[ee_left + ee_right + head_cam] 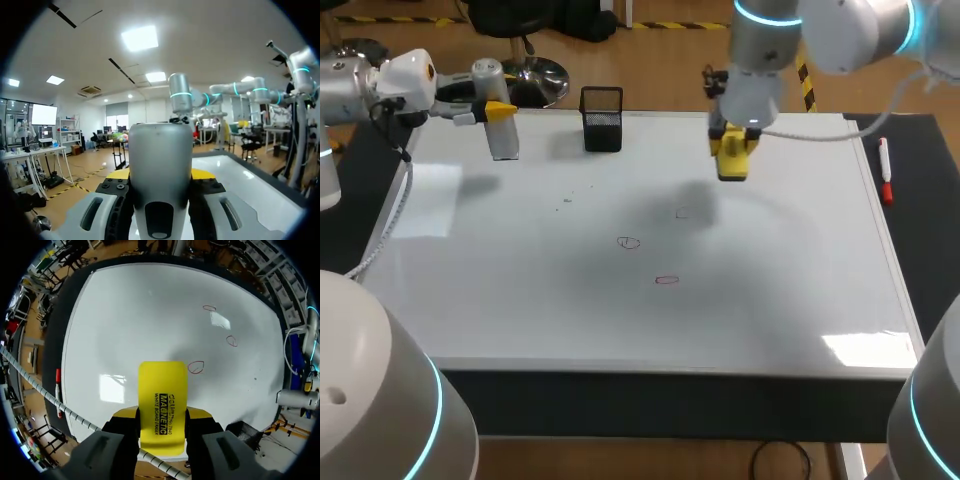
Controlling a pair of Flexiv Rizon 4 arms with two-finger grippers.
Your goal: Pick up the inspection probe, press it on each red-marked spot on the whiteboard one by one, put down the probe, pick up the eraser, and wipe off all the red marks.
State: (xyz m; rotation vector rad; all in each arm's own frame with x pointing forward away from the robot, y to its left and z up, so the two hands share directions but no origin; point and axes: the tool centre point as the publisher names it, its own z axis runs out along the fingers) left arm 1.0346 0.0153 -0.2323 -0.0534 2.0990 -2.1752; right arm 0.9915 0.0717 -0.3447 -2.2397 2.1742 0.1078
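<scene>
left fingers (116, 175) clamp grey cylindrical inspection probe (504, 140) at far-left edge of white whiteboard (770, 300) | right fingers (199, 414) grip yellow rectangular eraser (162, 400) above board's far side | three red oval marks (629, 242) unwiped

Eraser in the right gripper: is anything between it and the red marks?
Nothing visible. Only bare whiteboard lies between the eraser and the three red marks. The mesh cup stands aside.

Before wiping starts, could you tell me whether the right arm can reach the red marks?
Probably yes: the right gripper holds the eraser over bare whiteboard near the red marks; the left gripper and probe are far aside.
</scene>
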